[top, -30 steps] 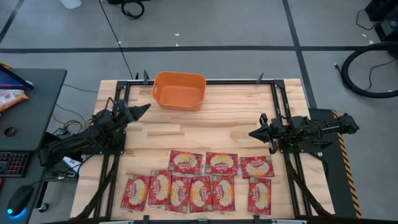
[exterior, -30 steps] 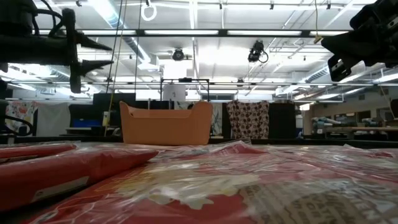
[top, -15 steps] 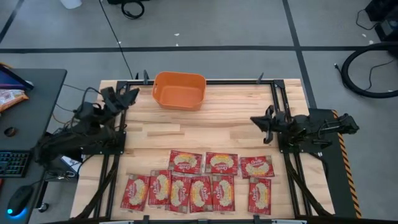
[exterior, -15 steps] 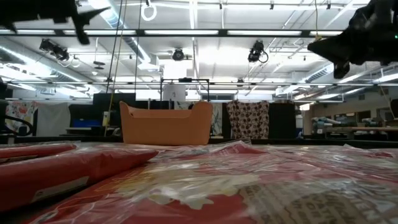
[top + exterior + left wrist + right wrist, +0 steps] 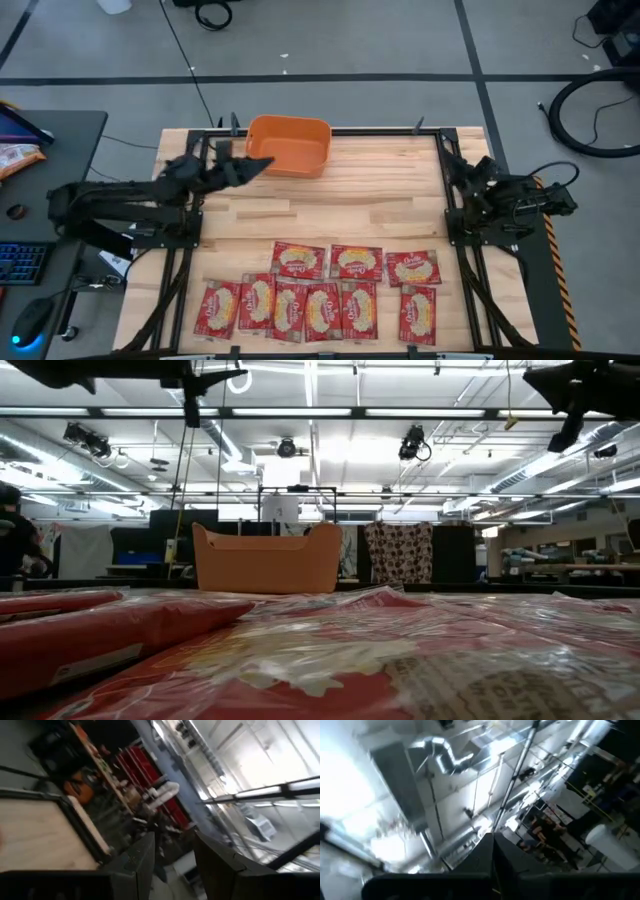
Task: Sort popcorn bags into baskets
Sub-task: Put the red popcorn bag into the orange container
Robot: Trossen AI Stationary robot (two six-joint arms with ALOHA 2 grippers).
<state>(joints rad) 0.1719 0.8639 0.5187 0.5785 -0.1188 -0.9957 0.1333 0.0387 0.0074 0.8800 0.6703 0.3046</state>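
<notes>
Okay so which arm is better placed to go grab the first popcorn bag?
Probably the left: its end effector is slightly nearer the popcorn bags. The left end effector hangs empty at the orange basket rim.

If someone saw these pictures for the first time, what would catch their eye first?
Probably the red popcorn bags, laid in two rows along the near edge of the wooden table. Next, the orange basket at the far edge, with the left gripper beside its rim. The right gripper waits at the table's right edge.

Glossy crinkled film popcorn bags [image 5: 300, 260], smooth plastic basket [image 5: 289, 145], pale wood table [image 5: 370, 195]
</notes>
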